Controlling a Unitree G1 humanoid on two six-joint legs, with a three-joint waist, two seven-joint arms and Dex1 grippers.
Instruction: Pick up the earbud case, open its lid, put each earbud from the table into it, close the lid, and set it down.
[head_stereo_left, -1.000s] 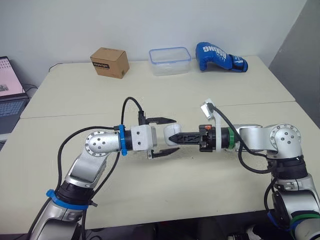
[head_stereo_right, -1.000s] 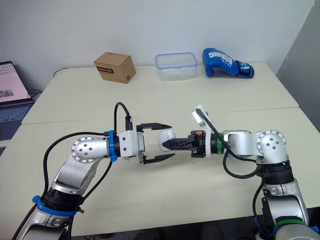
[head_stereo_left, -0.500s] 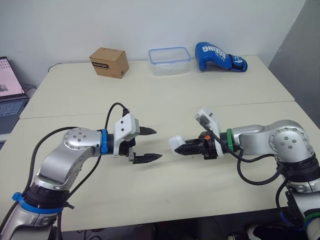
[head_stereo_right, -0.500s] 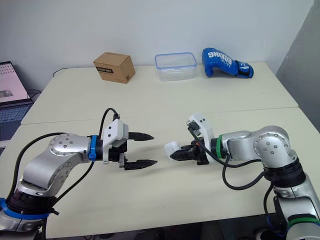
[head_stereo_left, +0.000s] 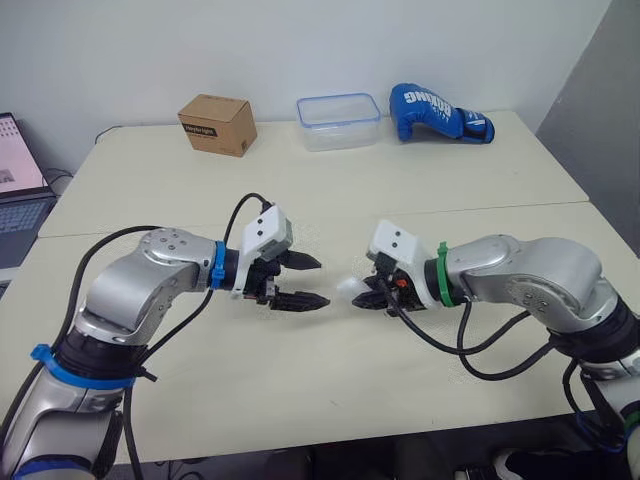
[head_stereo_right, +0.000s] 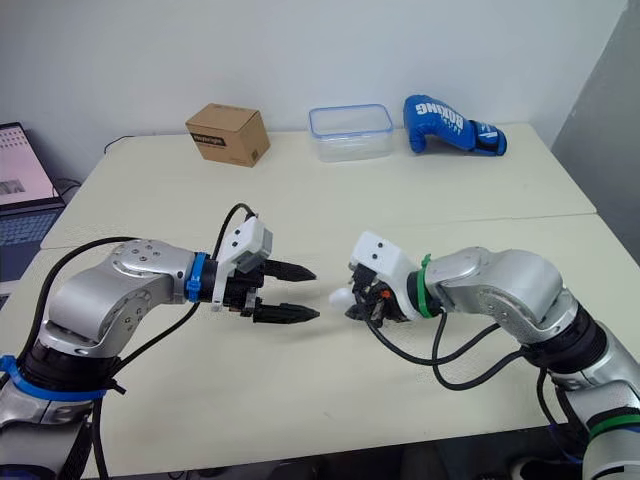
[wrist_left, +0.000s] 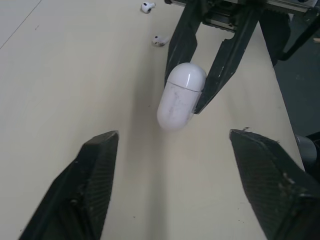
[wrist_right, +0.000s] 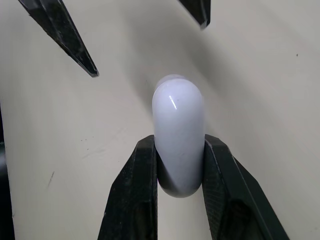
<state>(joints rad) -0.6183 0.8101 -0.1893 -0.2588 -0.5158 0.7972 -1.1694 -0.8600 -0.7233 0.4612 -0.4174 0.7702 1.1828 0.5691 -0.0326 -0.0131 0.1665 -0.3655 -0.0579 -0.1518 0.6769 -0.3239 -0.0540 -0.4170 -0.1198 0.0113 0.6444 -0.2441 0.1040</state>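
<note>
Near side: one pale table (head_stereo_left: 300, 400). Over it, two grippers, tips facing and apart.

Left gripper (head_stereo_left: 320, 282): fingers spread wide, nothing between them.

Right gripper (wrist_right: 179, 150): pinching one earbud case (wrist_left: 180, 95) by its sides, near one end.

Earbud case: white, lid shut, low over the table between the two grippers. Cannot tell whether touching the surface. Long axis in line with the right gripper's fingers; free rounded end pointing toward the gap between the left gripper's fingers.

Two earbuds (wrist_left: 146, 6) (wrist_left: 160, 40): white, loose on the table near the right gripper, apart from each other.

Far edge of the table, left to right: one cardboard box (head_stereo_left: 214, 124), one clear container (head_stereo_left: 339, 121) with a blue rim, one blue boxing glove (head_stereo_left: 440, 113).

Off the table's left side: one open laptop (head_stereo_left: 15, 190).
</note>
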